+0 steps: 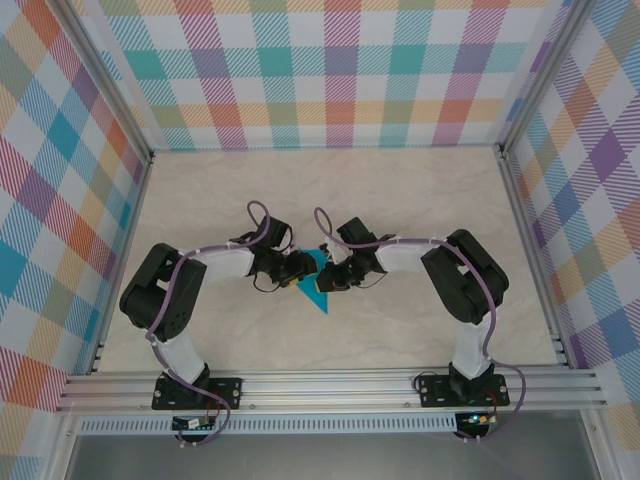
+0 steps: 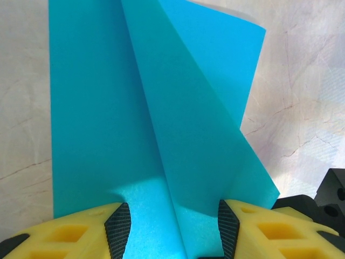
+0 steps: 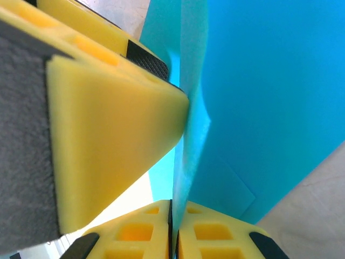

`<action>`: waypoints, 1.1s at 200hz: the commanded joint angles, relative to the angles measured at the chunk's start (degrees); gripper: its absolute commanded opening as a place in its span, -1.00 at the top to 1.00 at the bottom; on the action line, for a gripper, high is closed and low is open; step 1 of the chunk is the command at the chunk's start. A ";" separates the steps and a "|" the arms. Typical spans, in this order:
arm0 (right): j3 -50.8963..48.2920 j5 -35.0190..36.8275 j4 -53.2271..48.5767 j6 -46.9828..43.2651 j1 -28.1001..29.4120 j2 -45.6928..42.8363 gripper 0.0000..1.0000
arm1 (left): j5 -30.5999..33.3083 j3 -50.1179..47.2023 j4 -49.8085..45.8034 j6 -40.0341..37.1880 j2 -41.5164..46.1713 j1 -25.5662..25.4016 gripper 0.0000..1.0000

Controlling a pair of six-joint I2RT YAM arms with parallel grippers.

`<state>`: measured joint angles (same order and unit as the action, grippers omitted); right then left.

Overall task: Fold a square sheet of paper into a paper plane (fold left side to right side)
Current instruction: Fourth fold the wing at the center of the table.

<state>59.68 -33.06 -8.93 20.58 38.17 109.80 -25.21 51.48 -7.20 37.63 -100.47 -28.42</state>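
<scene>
Marbled tabletop point(image 1: 400, 190): right jaws pinch the paper plane point(image 2: 161, 135) (half-folded); left jaws stand apart, straddling it.

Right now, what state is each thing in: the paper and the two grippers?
teal-blue paper: partly folded, a diagonal creased flap lying over the flat part, one edge pinched.
left gripper: open, fingers apart with the paper between them.
right gripper: shut on the paper's edge.

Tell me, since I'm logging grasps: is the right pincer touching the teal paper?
Touching. The right wrist view shows the right pincer closed on the teal paper, with the sheet's edge pinched between the shut jaws and no gap.
</scene>
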 commanded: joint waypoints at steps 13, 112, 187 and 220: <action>-0.54 -2.60 1.63 0.51 -0.64 1.55 0.77 | 6.09 0.91 -7.13 -1.69 -4.70 -0.82 -0.03; -0.71 -2.97 2.69 0.87 -1.28 1.31 0.63 | 9.82 3.52 -12.95 -2.42 -6.23 -2.16 0.04; -1.13 -3.37 3.53 0.92 -1.42 -0.23 0.53 | 9.97 3.54 -13.19 -2.44 -6.31 -2.16 0.05; -1.89 -3.09 3.56 0.95 -1.86 -1.55 0.44 | 9.96 3.63 -13.17 -2.45 -6.32 -2.16 0.05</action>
<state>59.11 -35.00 -6.31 21.85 37.01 110.52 -21.32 56.84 -15.51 36.36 -102.65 -29.98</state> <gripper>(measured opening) 0.267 0.475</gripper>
